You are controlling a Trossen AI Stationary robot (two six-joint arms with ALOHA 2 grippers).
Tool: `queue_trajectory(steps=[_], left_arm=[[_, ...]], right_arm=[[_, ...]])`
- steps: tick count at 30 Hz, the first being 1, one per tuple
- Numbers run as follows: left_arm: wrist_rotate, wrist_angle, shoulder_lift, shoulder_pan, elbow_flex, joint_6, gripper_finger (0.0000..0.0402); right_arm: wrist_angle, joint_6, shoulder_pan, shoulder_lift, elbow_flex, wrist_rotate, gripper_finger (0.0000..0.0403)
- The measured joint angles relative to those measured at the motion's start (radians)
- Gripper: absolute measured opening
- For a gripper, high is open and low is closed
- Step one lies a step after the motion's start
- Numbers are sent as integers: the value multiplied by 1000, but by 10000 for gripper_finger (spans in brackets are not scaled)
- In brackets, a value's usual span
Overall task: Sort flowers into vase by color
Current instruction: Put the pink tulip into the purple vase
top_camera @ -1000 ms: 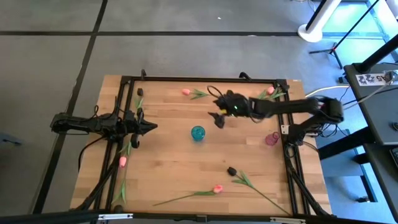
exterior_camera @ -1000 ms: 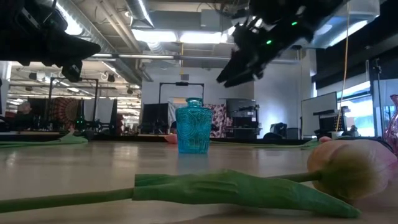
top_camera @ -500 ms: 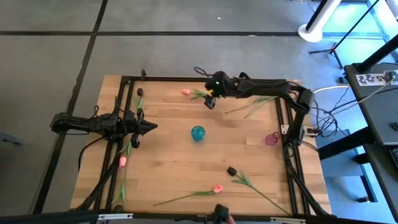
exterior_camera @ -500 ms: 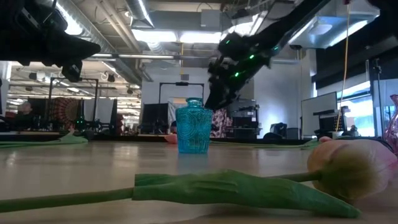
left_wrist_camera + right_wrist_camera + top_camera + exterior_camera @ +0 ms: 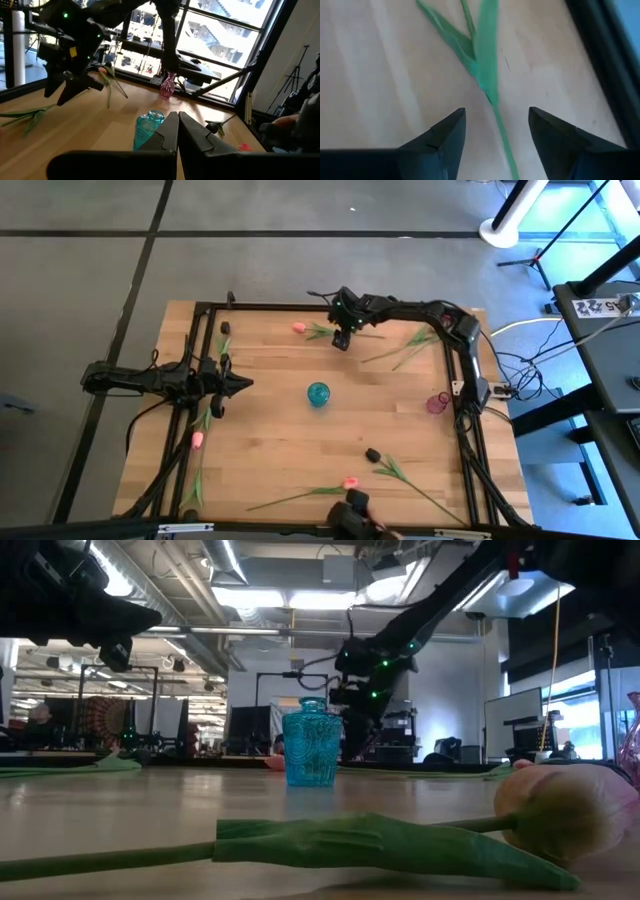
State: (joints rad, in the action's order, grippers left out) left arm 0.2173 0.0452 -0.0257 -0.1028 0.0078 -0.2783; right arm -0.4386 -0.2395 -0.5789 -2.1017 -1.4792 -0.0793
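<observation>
— Writing anywhere? Labels, brands?

— None that can be read. A white panel with dark marks sits on the dark bench off the table's right side, too small to make out.

— How do the flowers look?

— Long thin green stems with narrow leaves, lying flat on the wooden table (image 5: 270, 430). A pink tulip (image 5: 299, 328) lies near the far edge, its leaves pointing toward the right gripper. Another pink tulip (image 5: 197, 439) lies at the left edge beside the frame, and a third pink tulip (image 5: 349, 482) lies near the front edge; in the low view its pale pink head (image 5: 566, 811) fills the foreground. A black-headed flower (image 5: 372, 454) lies just right of centre toward the front, and another black-headed flower (image 5: 224, 329) sits at the far left corner. Two more stems lie loose at the far right, a pink head among them.

— And the vases?

— A teal vase (image 5: 318, 393) stands upright mid-table, apart from every flower. A pink vase (image 5: 437, 403) stands at the right edge.

— The right gripper?

— The right gripper (image 5: 343, 338) reaches across the far side of the table, just beside the far tulip's leaves. Its wrist view shows the fingers (image 5: 437, 142) spread apart, straddling a green stem and leaf (image 5: 485, 65) on the wood, holding nothing.

— The left one?

— The left gripper (image 5: 240, 384) waits over the table's left side, fingers (image 5: 167, 131) pressed together with nothing between them, pointing toward the teal vase.
</observation>
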Motion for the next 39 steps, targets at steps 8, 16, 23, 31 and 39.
queue_trajectory(steps=[8, 16, 23, 31, 39], left_arm=[[-1, 0, 0, 0, 0, 0, 1], [-2, 0, 0, 0, 0, 0, 1], [-2, 0, 0, 0, 0, 0, 1], [-2, 0, 0, 0, 0, 0, 1], [-2, 0, 0, 0, 0, 0, 1]], right_arm=[[-16, -31, -20, -50, -4, 16, 149], [-12, -49, -8, -53, -3, 31, 45], [-8, -49, -9, -44, 0, 36, 15], [-34, 34, 40, 155, 2, 54, 4], [35, 123, 163, 414, 1, 67, 2]])
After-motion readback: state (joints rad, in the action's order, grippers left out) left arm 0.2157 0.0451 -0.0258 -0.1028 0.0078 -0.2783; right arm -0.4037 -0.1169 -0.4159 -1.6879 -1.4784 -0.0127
